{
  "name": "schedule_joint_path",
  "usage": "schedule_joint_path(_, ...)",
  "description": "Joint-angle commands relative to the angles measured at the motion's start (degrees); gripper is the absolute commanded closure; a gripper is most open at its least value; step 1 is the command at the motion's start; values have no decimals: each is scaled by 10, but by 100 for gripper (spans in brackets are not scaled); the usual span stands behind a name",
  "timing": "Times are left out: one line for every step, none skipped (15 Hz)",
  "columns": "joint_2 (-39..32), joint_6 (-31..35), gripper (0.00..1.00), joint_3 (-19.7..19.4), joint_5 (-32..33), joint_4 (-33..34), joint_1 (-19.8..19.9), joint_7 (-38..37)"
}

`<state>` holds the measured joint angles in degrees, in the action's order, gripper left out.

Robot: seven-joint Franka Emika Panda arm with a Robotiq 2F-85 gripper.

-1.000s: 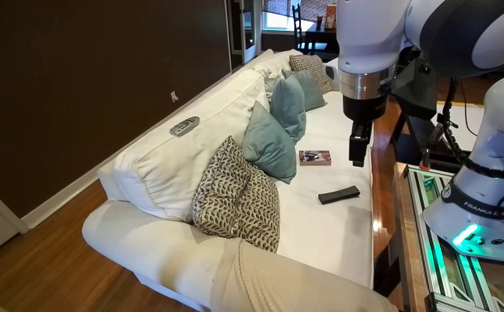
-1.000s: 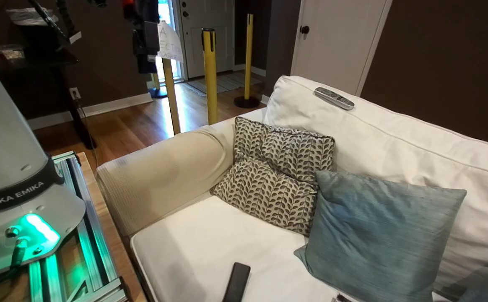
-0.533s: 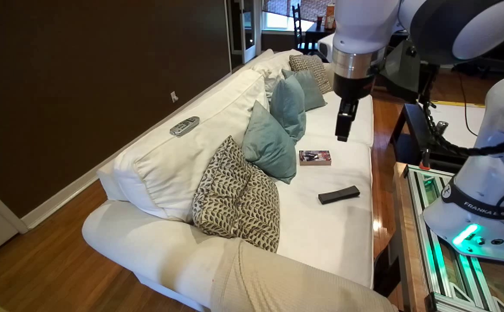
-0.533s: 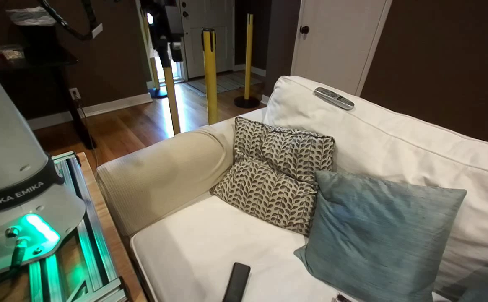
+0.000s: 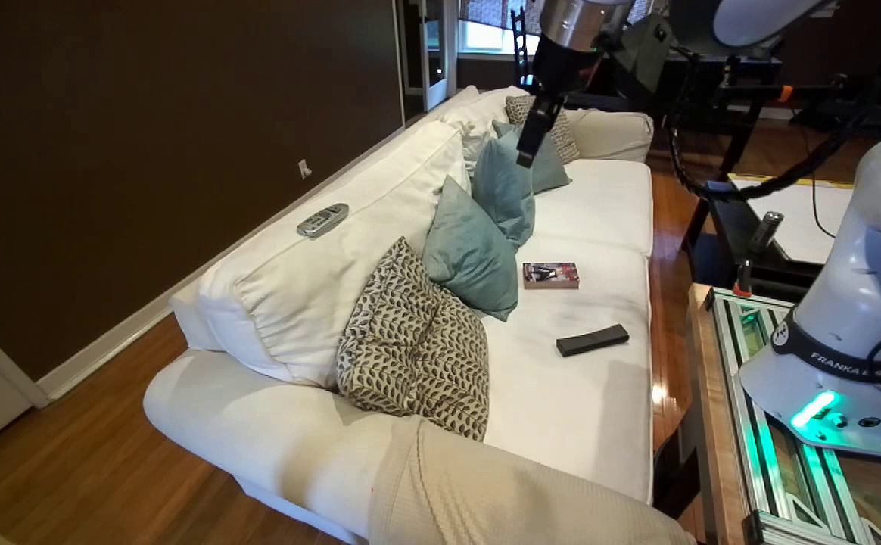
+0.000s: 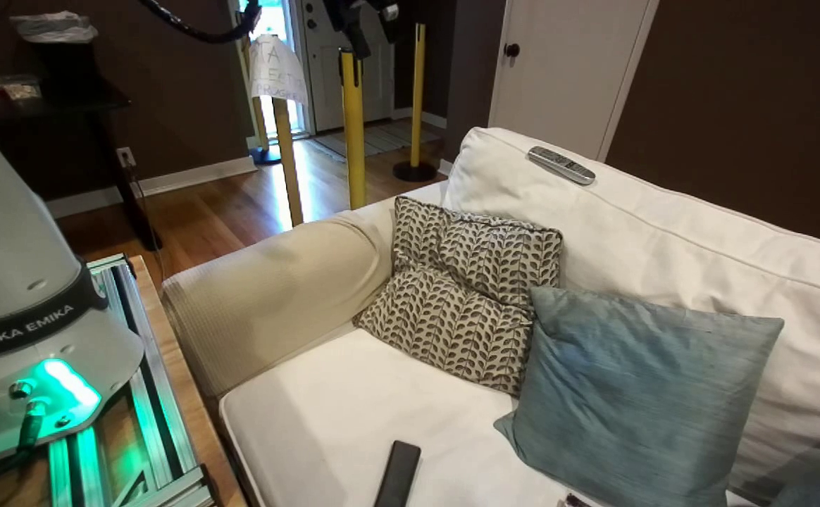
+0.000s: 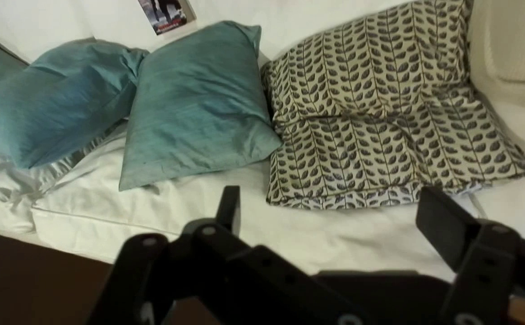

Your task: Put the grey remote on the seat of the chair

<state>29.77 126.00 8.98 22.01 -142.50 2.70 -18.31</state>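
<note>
Grey remote (image 5: 323,220) lies atop the back of the white sofa (image 5: 387,204); black remote (image 5: 593,341) on the seat (image 5: 554,409), near a book (image 5: 551,275). Jaws spread wide, well above the seat.

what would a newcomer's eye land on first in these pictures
Probably the long white sofa, across the middle of an exterior view, with teal pillows and a leaf-patterned pillow leaning along it. Next, the green light on the robot's base, beside the sofa. Then a grey remote up on the backrest and a black remote on the seat.
</note>
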Motion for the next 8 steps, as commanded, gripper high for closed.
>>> schedule_joint_path(-57, 30, 0, -28, -12, 62, 15, 17)
schedule_joint_path(-72, 28, 0, -35, -15, 81, 19, 23)
schedule_joint_path(-82, 24, 0, -40, -14, 96, 23, 23)
schedule_joint_path(-46, 21, 0, -30, -4, 61, 18, 11)
schedule_joint_path(-55, 21, 0, -34, -4, 72, 20, 14)
schedule_joint_path(-57, 21, 0, -34, -4, 73, 20, 14)
schedule_joint_path(-57, 21, 0, -33, -4, 72, 20, 14)
schedule_joint_path(-56, 21, 0, -32, -4, 72, 20, 14)
